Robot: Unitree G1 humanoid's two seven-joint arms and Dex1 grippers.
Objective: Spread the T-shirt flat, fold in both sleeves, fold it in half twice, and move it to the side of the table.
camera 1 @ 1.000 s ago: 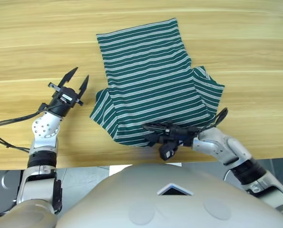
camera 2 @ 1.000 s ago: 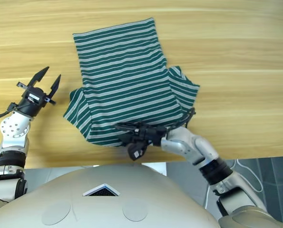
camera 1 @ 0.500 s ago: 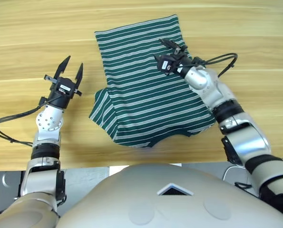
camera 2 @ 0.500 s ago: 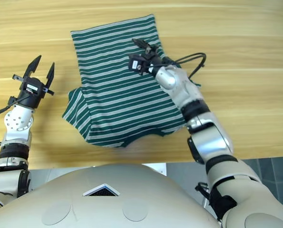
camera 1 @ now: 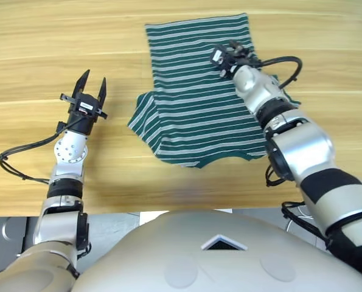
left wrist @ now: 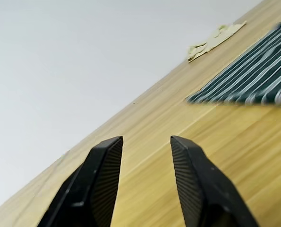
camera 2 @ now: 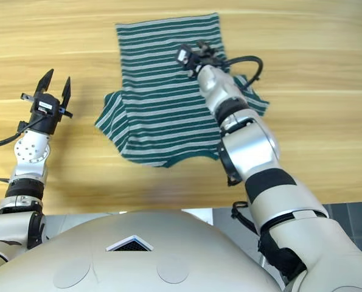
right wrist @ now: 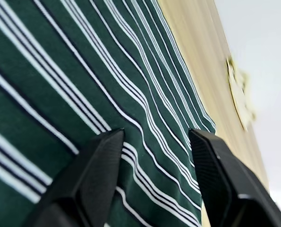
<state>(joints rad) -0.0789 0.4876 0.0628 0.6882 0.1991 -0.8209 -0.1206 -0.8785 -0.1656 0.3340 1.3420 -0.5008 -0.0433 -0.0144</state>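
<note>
On the table (camera 1: 41, 36), a striped T-shirt (camera 1: 196, 106) is laid rumpled; the right gripper (camera 1: 228, 51) is held parted above it, and the left gripper (camera 1: 94, 78) is partly open, empty, beside it.

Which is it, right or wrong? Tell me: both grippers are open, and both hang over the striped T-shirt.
Wrong. The right gripper is open over the T-shirt, but the left gripper, also open, hangs over bare table beside it, as the left eye view shows.
</note>
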